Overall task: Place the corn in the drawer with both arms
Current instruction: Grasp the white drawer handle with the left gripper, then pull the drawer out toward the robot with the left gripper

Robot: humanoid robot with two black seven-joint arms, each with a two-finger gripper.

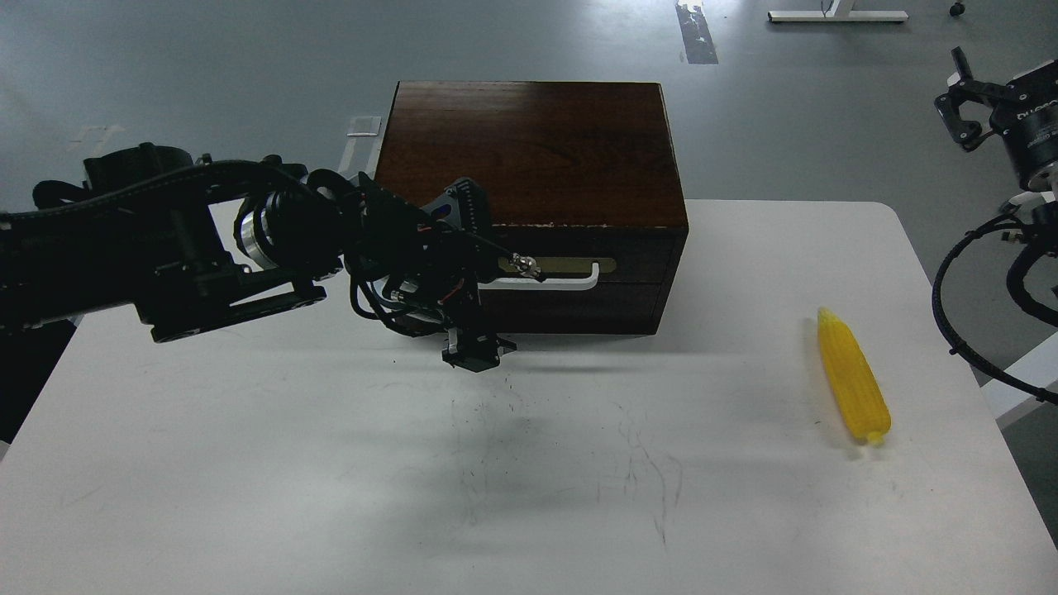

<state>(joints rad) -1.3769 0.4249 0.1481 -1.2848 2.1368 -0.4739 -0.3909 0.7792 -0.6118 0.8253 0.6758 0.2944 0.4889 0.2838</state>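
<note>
The yellow corn (854, 376) lies on the white table at the right, its pointed end toward the box. The drawer (640, 266) of the dark brown box is shut, with its white bar handle (562, 284) on a brass plate. My left gripper (468, 281) is open at the left end of the handle, one finger above and one below, and it hides the drawer's left part. I cannot tell whether it touches the handle. My right gripper (961, 99) is open and empty, held high off the table's far right, well away from the corn.
The brown wooden box (529, 149) stands at the back middle of the white table (331, 496). My right arm's black cables (959, 330) hang past the table's right edge near the corn. Grey floor lies behind.
</note>
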